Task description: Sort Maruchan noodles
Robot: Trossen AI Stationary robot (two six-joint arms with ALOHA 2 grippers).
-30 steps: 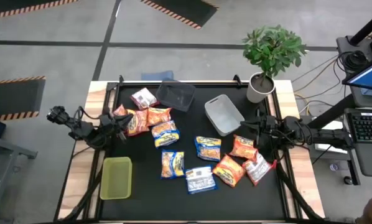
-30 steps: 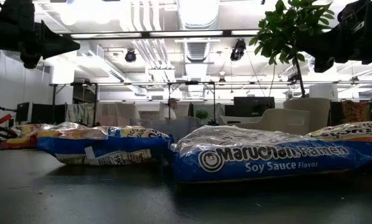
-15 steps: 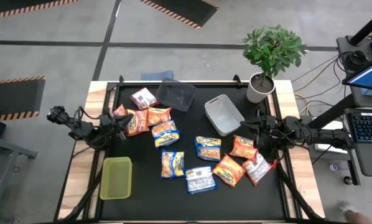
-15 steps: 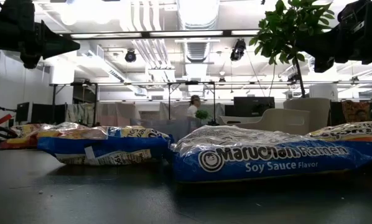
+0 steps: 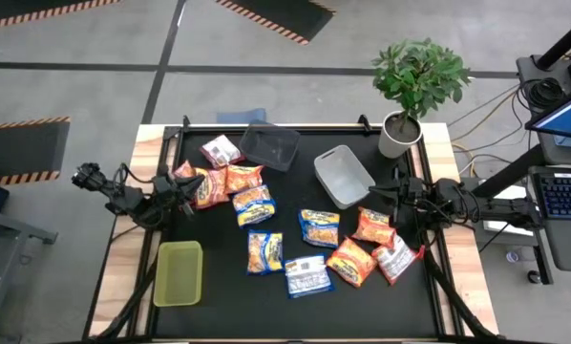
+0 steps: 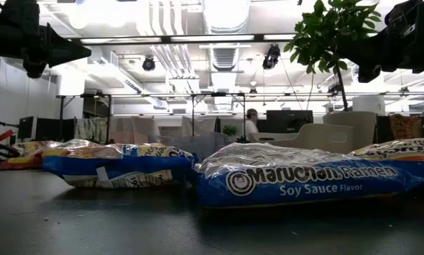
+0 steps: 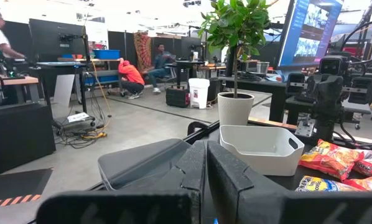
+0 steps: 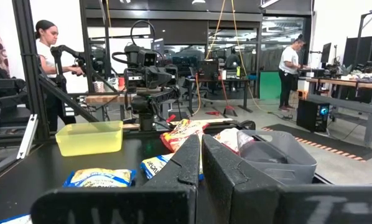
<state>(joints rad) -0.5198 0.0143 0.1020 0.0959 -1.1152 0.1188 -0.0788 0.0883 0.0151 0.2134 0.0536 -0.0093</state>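
A black tabletop (image 5: 219,296) with pale wooden edges, seen from above. A yellow-green bin (image 5: 179,272) sits near its front left corner. A dark grey bin (image 5: 269,146) sits at the back edge, and a light grey bin (image 5: 344,176) lies tilted to its right. A potted plant (image 5: 414,81) in a white pot stands at the back right corner. Beyond the tabletop, people (image 8: 292,68) stand at workbenches in a large workshop.

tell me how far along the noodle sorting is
Done: nothing; the yellow bin, dark bin and light bin look empty. In hand: nothing; left claw and right claw are shut, holding nothing. Left: every packet, all loose on the table.
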